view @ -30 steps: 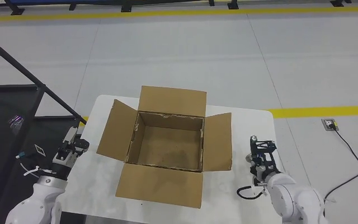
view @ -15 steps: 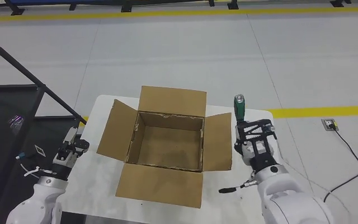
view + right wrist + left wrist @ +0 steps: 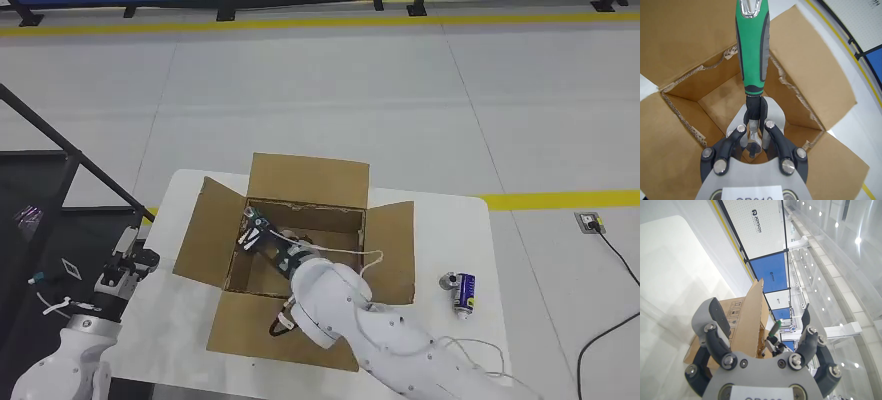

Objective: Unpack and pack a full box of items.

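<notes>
Right end effector [image 3: 754,113] clenched on ratchet wrench [image 3: 752,47] at metal neck, green handle pointing away, above open box [image 3: 305,180], toward 10 o'clock corner. Likely rigid, head-heavy; rubber handle offers surer hold. Left end effector [image 3: 761,310] released, 9 o'clock of box.

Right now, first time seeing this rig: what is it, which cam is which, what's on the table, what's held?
It is a two-armed robot at a white table. The top picture looks down from above its arms; the other two come from cameras on each wrist. On the table stands an open cardboard box, flaps spread, with a small can lying apart from it. The right arm's jaws are shut on a green-handled ratchet, held over the box opening. The left arm's jaws are open, holding nothing, at the table's edge.
</notes>
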Motion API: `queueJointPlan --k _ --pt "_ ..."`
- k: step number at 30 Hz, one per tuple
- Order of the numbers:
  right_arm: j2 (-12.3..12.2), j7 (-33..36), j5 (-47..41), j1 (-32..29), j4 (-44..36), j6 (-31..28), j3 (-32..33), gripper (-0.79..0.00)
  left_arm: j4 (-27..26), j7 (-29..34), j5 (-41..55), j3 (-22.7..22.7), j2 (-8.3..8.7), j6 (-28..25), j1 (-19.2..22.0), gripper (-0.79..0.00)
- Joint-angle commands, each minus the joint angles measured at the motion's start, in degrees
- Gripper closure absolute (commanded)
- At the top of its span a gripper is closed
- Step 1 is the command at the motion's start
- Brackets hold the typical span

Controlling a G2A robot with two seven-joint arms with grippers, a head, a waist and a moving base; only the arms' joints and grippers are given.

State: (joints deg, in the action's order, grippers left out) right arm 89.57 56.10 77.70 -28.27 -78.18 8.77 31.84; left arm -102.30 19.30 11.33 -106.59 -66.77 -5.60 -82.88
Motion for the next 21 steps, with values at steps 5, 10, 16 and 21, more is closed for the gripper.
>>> queueJointPlan --k 5,10,16,21 --pt "7.14 0.89 -8.78 7.16 21.59 0.9 -5.03 0.0 0.0 -0.15 -0.03 -0.01 -0.01 0.03 -0.03 -0.785" --pt "11.67 -1.19 -11.76 9.52 32.54 1.84 -7.01 0.0 0.0 -0.15 -0.03 -0.01 -0.01 0.03 -0.03 -0.785" --pt "15.6 -1.48 -13.17 11.41 41.78 1.38 -8.04 0.0 0.0 -0.15 -0.03 -0.01 -0.01 0.03 -0.03 -0.785" --pt "18.09 -1.13 -14.5 12.56 48.23 0.92 -7.89 0.0 0.0 -0.15 -0.03 -0.01 -0.01 0.03 -0.03 -0.785"
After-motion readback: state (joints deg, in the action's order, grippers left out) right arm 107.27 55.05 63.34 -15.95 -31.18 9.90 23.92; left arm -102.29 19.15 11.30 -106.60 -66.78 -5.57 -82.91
